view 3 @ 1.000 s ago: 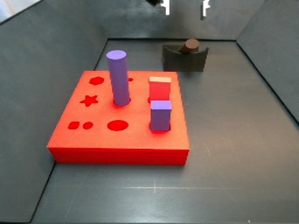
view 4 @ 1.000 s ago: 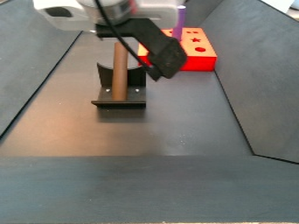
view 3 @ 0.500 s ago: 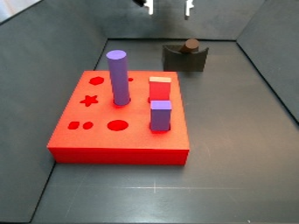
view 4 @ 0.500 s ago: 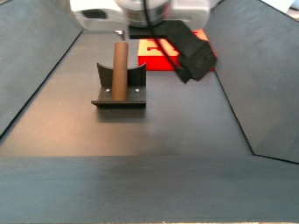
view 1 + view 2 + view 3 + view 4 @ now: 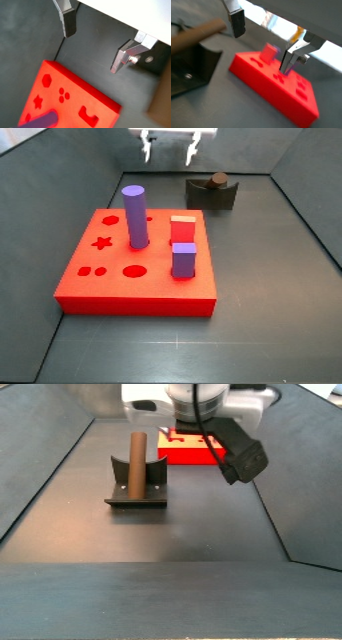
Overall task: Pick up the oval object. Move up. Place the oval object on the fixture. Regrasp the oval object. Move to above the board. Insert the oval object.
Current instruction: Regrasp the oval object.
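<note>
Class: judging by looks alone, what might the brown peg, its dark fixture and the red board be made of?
Oval object: matte brown, perhaps wood. Fixture: dark matte, metal or plastic. Board: uniform red, likely plastic. The tool hangs empty above the floor behind the board.

A dark grey floor (image 5: 254,328) with sloping walls carries everything. The red-orange board (image 5: 134,268) lies flat on it, left of centre in a side view, and the fixture (image 5: 214,193) stands on it at the upper right, well apart from the board. The gripper (image 5: 171,148) hangs above the floor at the top edge, empty, fingers apart.
</note>
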